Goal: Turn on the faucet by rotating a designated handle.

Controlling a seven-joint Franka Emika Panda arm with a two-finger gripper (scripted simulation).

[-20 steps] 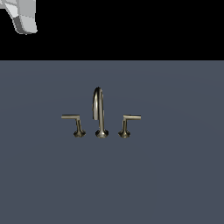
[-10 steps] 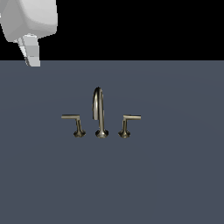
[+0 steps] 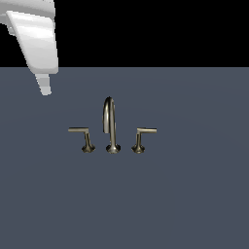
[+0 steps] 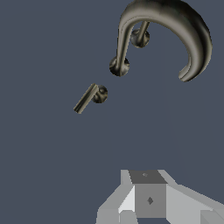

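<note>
The faucet (image 3: 112, 127) stands mid-surface, with a tall arched spout between two lever handles. The handle (image 3: 81, 134) whose bar reaches toward the exterior view's left is on the left. Its twin (image 3: 142, 135) points right. My gripper (image 3: 45, 88) hangs well above and to the left of the handle, touching nothing. Its fingers look closed together and hold nothing. In the wrist view the handle (image 4: 89, 97) lies ahead of my gripper (image 4: 148, 180), with the faucet's spout (image 4: 175, 26) beyond it.
The flat grey-blue surface (image 3: 194, 194) spreads all around the faucet. The white arm link (image 3: 34, 39) fills the upper left corner of the exterior view.
My gripper has come down and to the right from the upper left corner, further into the exterior view. The faucet and both handles have not moved.
</note>
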